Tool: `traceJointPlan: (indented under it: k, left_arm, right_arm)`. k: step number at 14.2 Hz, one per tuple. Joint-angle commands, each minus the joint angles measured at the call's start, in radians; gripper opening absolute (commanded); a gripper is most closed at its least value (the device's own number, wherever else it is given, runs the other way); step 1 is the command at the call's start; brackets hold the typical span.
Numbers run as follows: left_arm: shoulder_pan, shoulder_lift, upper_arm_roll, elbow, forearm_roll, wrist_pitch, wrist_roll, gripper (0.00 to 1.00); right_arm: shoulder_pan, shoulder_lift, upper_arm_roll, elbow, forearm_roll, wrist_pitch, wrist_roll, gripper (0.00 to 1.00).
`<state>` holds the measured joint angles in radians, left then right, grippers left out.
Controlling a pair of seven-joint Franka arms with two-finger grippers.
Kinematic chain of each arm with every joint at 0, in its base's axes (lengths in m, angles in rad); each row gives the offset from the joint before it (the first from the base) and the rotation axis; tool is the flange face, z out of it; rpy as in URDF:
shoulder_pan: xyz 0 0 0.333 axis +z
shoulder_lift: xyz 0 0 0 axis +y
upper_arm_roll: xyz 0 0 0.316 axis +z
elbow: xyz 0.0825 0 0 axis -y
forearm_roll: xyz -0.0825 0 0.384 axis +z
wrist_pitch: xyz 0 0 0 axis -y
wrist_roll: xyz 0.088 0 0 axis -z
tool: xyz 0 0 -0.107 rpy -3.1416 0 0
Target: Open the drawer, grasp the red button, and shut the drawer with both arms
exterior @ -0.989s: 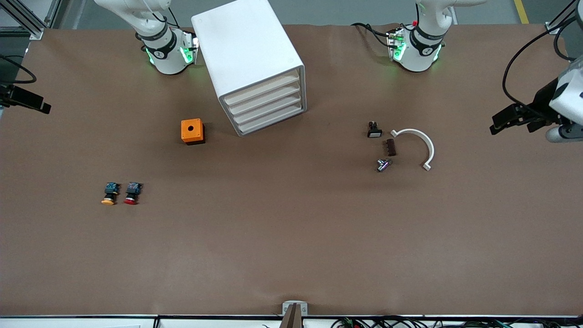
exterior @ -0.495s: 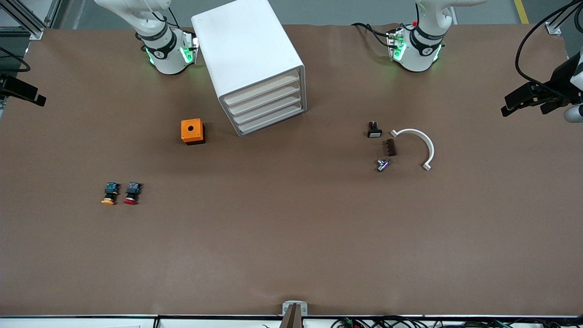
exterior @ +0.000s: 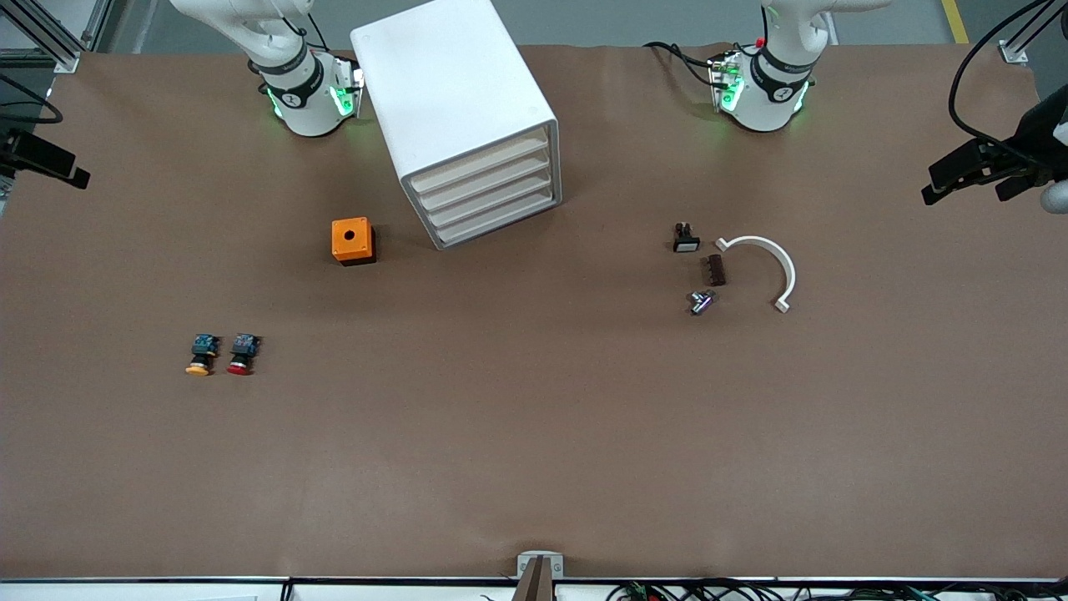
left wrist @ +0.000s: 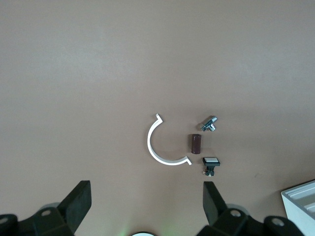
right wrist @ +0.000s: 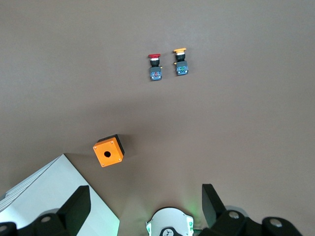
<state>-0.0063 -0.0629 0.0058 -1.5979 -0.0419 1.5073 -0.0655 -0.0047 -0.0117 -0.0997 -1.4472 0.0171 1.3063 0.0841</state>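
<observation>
Button lies on the table, well apart from both hands, left hand and right hand, seemingly wide open, empty.

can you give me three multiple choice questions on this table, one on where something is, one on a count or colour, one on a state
1. Where does the red button lie?
A. in a drawer
B. on the table beside the yellow button, toward the right arm's end
C. on top of the cabinet

2. How many drawers does the white cabinet have?
A. two
B. six
C. four

3. What state are the drawers in?
A. all shut
B. the lowest pulled out
C. all removed

Answers:
1. B, the front view and right wrist view show the two buttons side by side on the bare table, nearer the front camera than the orange cube.
2. C, four beige fronts are stacked in the cabinet's face.
3. A, every front sits flush, and the left gripper and right gripper, fingers open, hang at the table's ends away from the cabinet.
</observation>
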Motion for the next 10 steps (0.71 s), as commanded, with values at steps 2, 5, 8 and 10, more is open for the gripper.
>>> traceJointPlan:
  k: [2, 5, 8, 10]
  left_arm:
    - [-0.004, 0.012, -0.001, 0.022, 0.019, -0.022, 0.015, 1.0]
    - [-0.004, 0.012, -0.001, 0.022, 0.019, -0.022, 0.015, 1.0]
    - [-0.006, 0.014, -0.001, 0.022, 0.019, -0.022, 0.015, 1.0]
    - [-0.006, 0.015, -0.001, 0.022, 0.02, -0.024, 0.015, 1.0]
  right_arm:
    - [0.009, -0.094, -0.008, -0.116, 0.012, 0.057, -0.009, 1.0]
    - [-0.017, -0.097, 0.029, -0.116, 0.012, 0.059, -0.009, 1.0]
    - [-0.014, -0.1, 0.046, -0.116, 0.007, 0.068, -0.009, 1.0]
    - [-0.009, -0.1, 0.046, -0.116, 0.004, 0.08, -0.009, 1.0]
